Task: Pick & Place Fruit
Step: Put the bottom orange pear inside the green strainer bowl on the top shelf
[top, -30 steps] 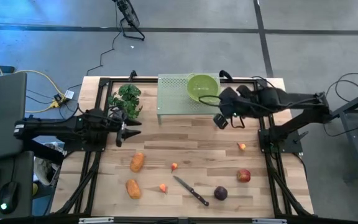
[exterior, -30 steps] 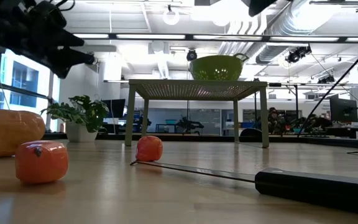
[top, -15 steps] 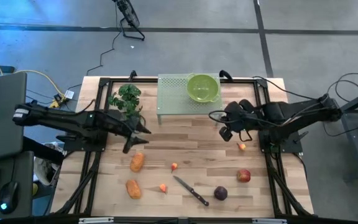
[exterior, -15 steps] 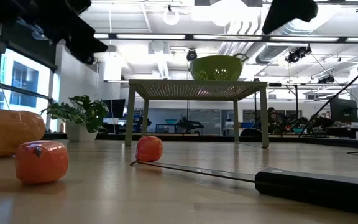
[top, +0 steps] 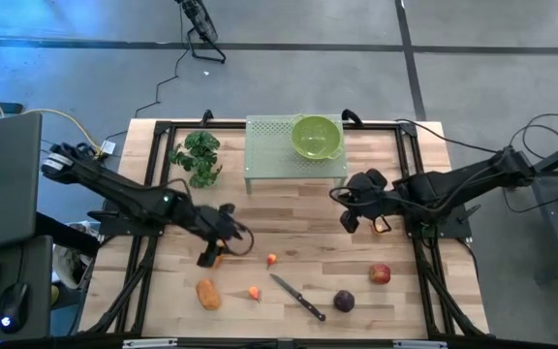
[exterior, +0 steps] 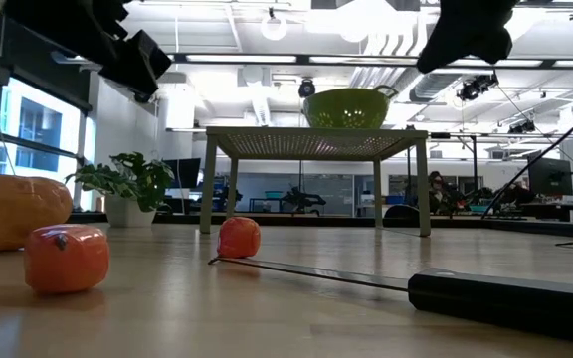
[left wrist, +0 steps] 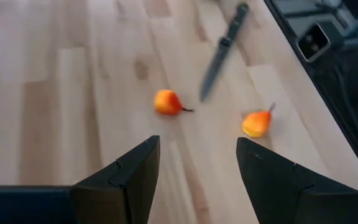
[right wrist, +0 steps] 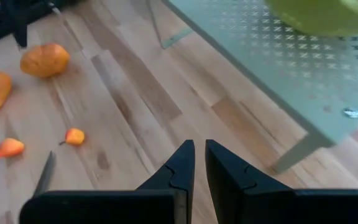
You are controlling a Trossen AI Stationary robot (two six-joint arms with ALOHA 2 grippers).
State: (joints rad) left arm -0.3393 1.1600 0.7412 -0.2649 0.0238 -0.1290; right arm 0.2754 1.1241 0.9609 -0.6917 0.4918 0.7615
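My left gripper (top: 211, 250) (left wrist: 197, 149) is open and hangs above one orange oblong fruit (top: 218, 258), which it mostly hides. The second oblong (top: 206, 293) lies nearer the near edge. Tiny red-orange pieces (top: 272, 259) (top: 254, 292) lie on the boards and show ahead of the left fingers (left wrist: 166, 102) (left wrist: 257, 122). The red apple (top: 381, 274) and the dark purple fruit (top: 344, 301) sit near the right. My right gripper (top: 349, 219) (right wrist: 199, 158) is shut and hovers in front of the green stand.
A green bowl (top: 316, 136) stands on the perforated green stand (top: 269, 155) at the far edge. A leafy bunch (top: 198, 155) lies to its left. The black-handled knife (top: 296, 296) lies among the fruit. Black frame rails (top: 419, 262) run along both sides.
My left gripper has swung from beside the leafy bunch toward the near edge and to the right, ending over the orange oblong fruit. My right gripper has moved away from the stand toward the near edge. No fruit has moved.
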